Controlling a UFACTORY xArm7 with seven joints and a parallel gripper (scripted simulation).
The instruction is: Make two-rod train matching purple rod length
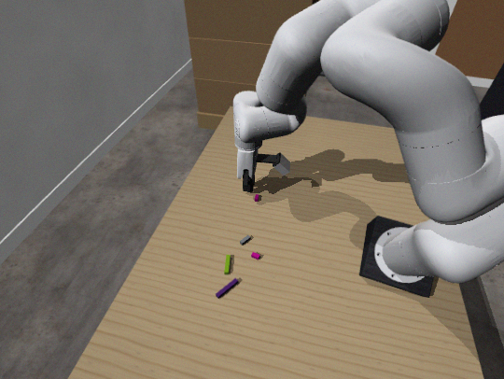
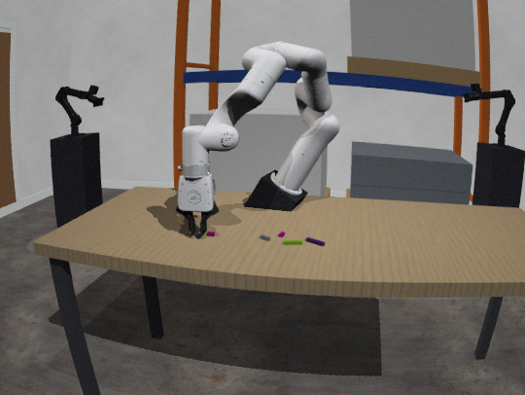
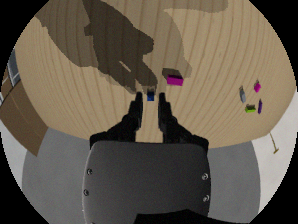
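My gripper [image 1: 247, 189] [image 2: 197, 233] [image 3: 150, 100] stands upright with its fingertips down at the table. The fingers are a narrow way apart. A small blue rod [image 3: 150, 95] [image 2: 197, 236] lies on the table between them, narrower than the gap; in the top view the fingers hide it. A magenta rod [image 1: 257, 197] [image 2: 210, 233] [image 3: 174, 79] lies just beside the gripper. Farther off lie a grey rod [image 1: 245, 240] [image 2: 264, 237], a second magenta rod [image 1: 255, 255] [image 2: 281, 233], a lime rod [image 1: 228, 264] [image 2: 292, 242] and the purple rod [image 1: 227, 287] [image 2: 315, 241], all apart from each other.
The arm's black base [image 1: 373, 261] [image 2: 272, 195] is mounted on the wooden table [image 1: 299, 327] [image 2: 389, 263]. The table's left edge is near the gripper. Two black pedestals with small arms [image 2: 75, 165] [image 2: 498, 170] stand beside the table.
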